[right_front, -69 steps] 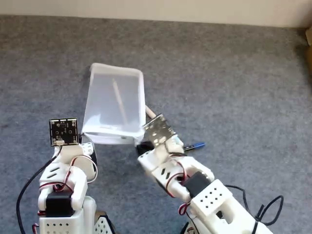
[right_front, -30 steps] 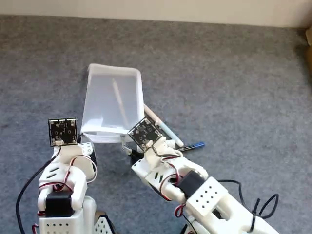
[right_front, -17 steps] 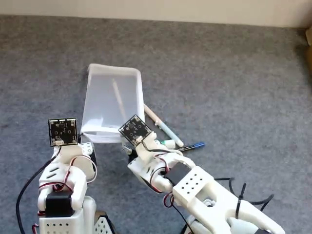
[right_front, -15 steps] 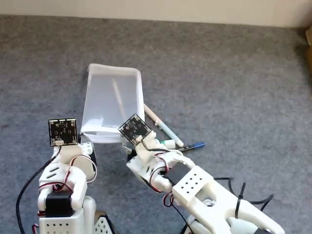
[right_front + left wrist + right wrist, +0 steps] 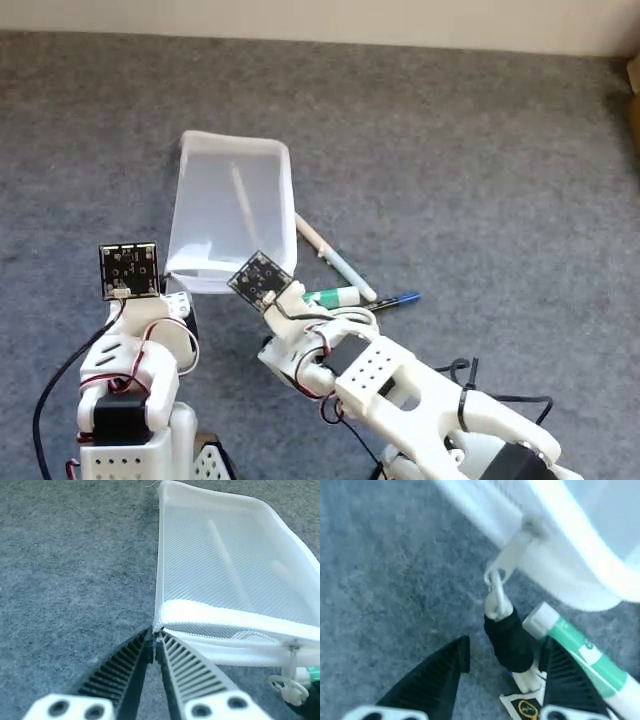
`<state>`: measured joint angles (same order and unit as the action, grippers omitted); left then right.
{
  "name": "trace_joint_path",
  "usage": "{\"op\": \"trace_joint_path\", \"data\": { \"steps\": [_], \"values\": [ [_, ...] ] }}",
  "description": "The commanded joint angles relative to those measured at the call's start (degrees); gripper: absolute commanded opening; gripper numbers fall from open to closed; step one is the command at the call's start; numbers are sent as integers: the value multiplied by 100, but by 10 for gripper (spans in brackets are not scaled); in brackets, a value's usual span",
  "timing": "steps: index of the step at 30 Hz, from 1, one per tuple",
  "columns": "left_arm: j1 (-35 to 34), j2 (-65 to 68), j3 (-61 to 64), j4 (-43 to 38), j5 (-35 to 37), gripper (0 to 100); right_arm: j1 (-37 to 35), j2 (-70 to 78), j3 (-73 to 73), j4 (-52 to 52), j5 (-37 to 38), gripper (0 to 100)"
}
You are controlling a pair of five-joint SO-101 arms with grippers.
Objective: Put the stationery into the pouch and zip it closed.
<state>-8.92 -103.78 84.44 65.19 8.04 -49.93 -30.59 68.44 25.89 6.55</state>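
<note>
A white mesh pouch (image 5: 235, 205) lies on the grey carpet with a thin pencil (image 5: 244, 208) inside it. My left gripper (image 5: 154, 641) is shut on the near corner of the pouch (image 5: 225, 575) at its mouth. At the mouth's other corner hangs the zipper pull (image 5: 498, 592) with a black tab (image 5: 510, 640). My right gripper (image 5: 507, 650) is open, its jaws on either side of that tab. A green marker (image 5: 331, 296) lies just beside the tab, with a pink-and-blue pen (image 5: 334, 257) and a dark blue pen (image 5: 396, 299) close by on the carpet.
Grey carpet (image 5: 480, 160) spreads out around the pouch, with open floor to the right and behind. A pale wall edge (image 5: 400, 20) runs along the back. Both arm bases stand at the near edge.
The right arm has swung left from over the pens to the pouch's mouth corner, uncovering the pens. The pouch shifted slightly left early on. The left arm has stayed still.
</note>
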Motion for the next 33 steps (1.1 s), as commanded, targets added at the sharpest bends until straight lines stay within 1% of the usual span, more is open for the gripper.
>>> {"op": "trace_joint_path", "data": {
  "steps": [1,5,7,11,21,28,33],
  "values": [
    [-84,-75,-215,-114,35,5,-40,-4,-391,-101,211,200],
    [-84,-75,-215,-114,44,5,-4,-4,-400,-101,229,71],
    [-84,-75,-215,-114,35,5,180,-13,-409,-101,229,7],
    [-84,-75,-215,-105,35,5,699,-13,-646,-4,229,7],
    [-92,-75,-215,-105,26,5,1886,-110,-1596,1771,202,6],
    [-92,-75,-207,-123,26,5,2167,-1226,-1578,2246,193,6],
    [-92,-75,-207,-132,35,5,2422,-1604,-1349,2264,193,6]
  ]
}}
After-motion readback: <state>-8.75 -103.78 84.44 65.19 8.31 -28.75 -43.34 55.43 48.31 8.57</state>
